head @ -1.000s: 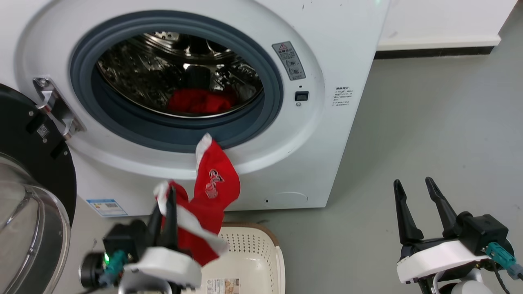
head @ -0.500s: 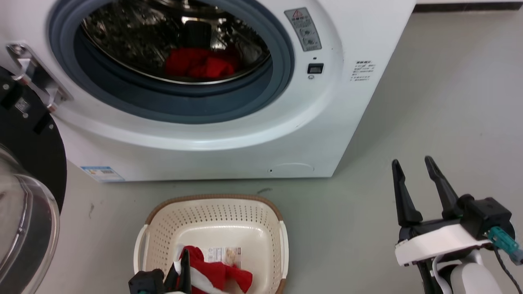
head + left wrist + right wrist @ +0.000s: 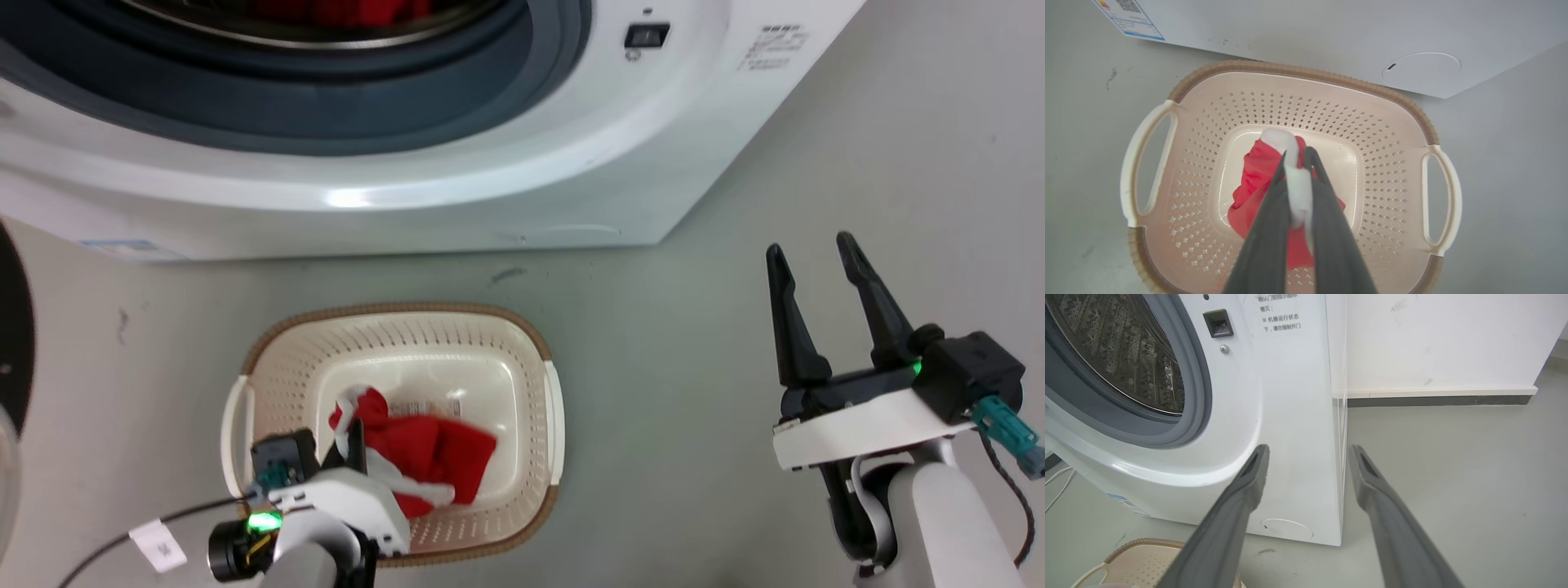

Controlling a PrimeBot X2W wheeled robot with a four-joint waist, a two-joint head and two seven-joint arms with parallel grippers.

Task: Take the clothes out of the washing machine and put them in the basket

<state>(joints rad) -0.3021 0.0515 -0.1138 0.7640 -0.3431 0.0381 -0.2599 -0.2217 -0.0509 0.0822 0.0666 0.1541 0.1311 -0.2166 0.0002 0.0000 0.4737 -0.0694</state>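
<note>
My left gripper (image 3: 1295, 152) pinched the white band of the soft red garment (image 3: 1253, 175), cloth below in cream perforated basket (image 3: 1306, 75); wrist view showed pinch, head view blocked.

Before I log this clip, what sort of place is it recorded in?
Probably a laundry corner in a plain room or lab: a white front-loading washing machine on bare grey floor by a white wall, and a perforated basket holding a red garment.

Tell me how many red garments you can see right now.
2 at least: one red garment in the basket, pinched by the left gripper; red fabric in the washing machine drum, possibly several pieces.
</note>
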